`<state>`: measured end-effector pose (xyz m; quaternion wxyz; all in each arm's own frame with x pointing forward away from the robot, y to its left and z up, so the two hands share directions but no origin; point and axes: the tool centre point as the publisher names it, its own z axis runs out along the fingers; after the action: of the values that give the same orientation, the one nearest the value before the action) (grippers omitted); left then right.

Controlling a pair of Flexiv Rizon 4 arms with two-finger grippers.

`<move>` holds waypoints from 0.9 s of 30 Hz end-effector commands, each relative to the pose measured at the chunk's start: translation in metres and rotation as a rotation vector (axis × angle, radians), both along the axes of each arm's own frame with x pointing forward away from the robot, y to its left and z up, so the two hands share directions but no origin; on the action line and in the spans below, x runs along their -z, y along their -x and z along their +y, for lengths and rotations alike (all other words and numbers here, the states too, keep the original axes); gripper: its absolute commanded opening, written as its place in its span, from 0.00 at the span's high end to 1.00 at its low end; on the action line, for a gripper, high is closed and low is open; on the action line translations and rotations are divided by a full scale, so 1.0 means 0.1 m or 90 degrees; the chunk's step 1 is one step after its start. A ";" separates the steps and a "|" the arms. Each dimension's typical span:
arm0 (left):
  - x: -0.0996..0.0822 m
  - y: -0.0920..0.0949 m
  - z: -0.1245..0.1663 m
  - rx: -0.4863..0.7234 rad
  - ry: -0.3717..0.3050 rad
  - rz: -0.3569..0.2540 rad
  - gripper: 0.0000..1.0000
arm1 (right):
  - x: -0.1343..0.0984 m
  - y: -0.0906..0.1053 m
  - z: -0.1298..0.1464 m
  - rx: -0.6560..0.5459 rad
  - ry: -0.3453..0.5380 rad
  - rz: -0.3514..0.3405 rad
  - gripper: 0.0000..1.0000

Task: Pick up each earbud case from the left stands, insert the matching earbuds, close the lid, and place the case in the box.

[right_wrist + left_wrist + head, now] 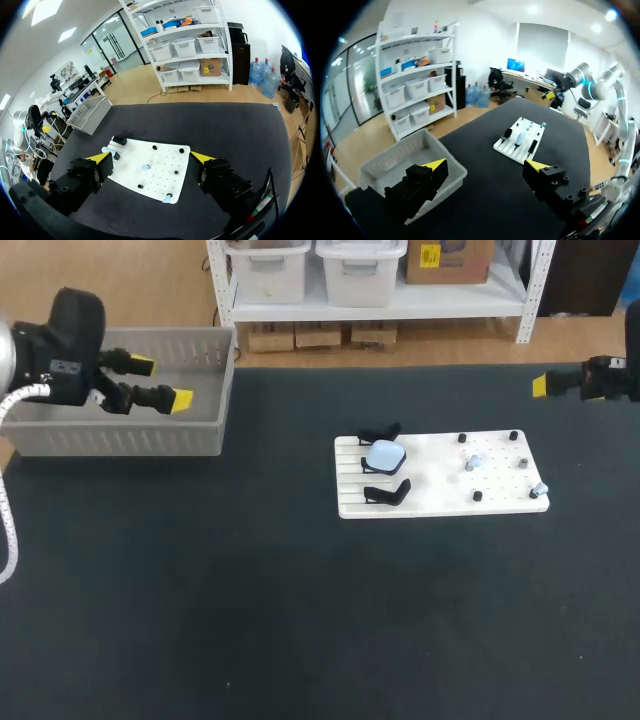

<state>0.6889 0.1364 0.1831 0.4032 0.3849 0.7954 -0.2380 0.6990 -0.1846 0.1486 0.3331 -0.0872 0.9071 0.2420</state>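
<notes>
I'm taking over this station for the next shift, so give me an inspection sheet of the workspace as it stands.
Surface: black table, nothing spilled on it.
Job's things: white board at mid-table; one pale blue earbud case, apparently closed, on its middle stand; the black stands either side of it are empty; two small pale pieces, likely earbuds, among the pegs; grey box at the table's left, no case seen inside.
Clutter: nothing seen.
Grippers: left gripper open, empty, over the box; right gripper open, empty, near the table's right edge.
Cables: white cable hangs by the left arm.
Surroundings: nobody reaches over the table.
</notes>
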 end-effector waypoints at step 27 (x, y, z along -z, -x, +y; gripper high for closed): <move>0.24 -0.13 -0.43 0.441 0.050 -0.058 0.00 | 0.00 0.00 0.00 0.000 0.001 0.000 0.00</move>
<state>0.6978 0.0928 0.1601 0.3636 0.6168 0.5995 -0.3577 0.6990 -0.1846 0.1486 0.3331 -0.0872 0.9071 0.2420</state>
